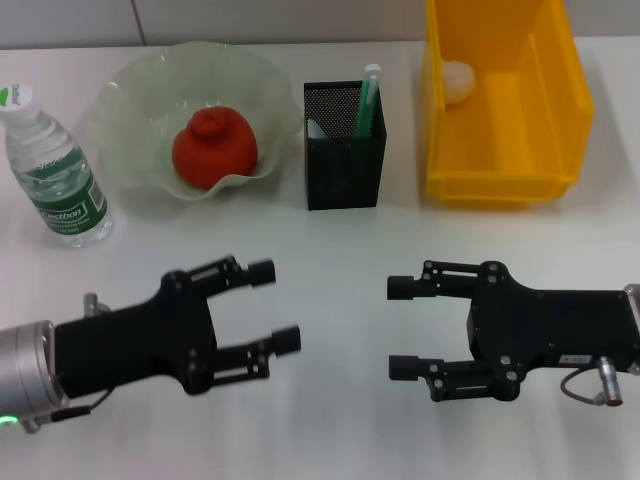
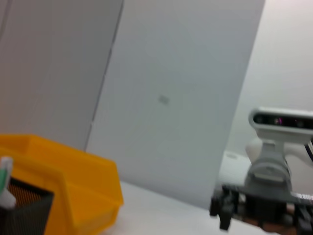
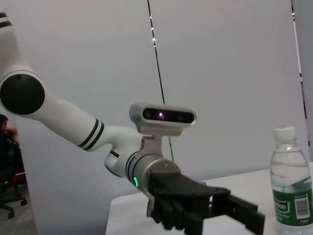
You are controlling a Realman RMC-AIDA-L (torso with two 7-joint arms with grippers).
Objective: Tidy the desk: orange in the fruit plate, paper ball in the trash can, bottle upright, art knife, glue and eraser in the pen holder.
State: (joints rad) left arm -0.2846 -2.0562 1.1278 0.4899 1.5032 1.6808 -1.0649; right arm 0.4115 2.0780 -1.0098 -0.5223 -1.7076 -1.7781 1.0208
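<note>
Although both grippers hover low over the near desk, the left gripper (image 1: 268, 320) and right gripper (image 1: 408, 328) each spread open and holding nothing, every task thing lies beyond them on the far side. The orange (image 1: 214, 149) sits in the plate (image 1: 130, 95), the paper ball (image 1: 457, 82) in the bin (image 1: 500, 185), and the bottle (image 1: 55, 170) stands upright nearest the left arm. The holder (image 1: 344, 160) lies straight ahead between the two; no eraser shows loose, so little seems left.
</note>
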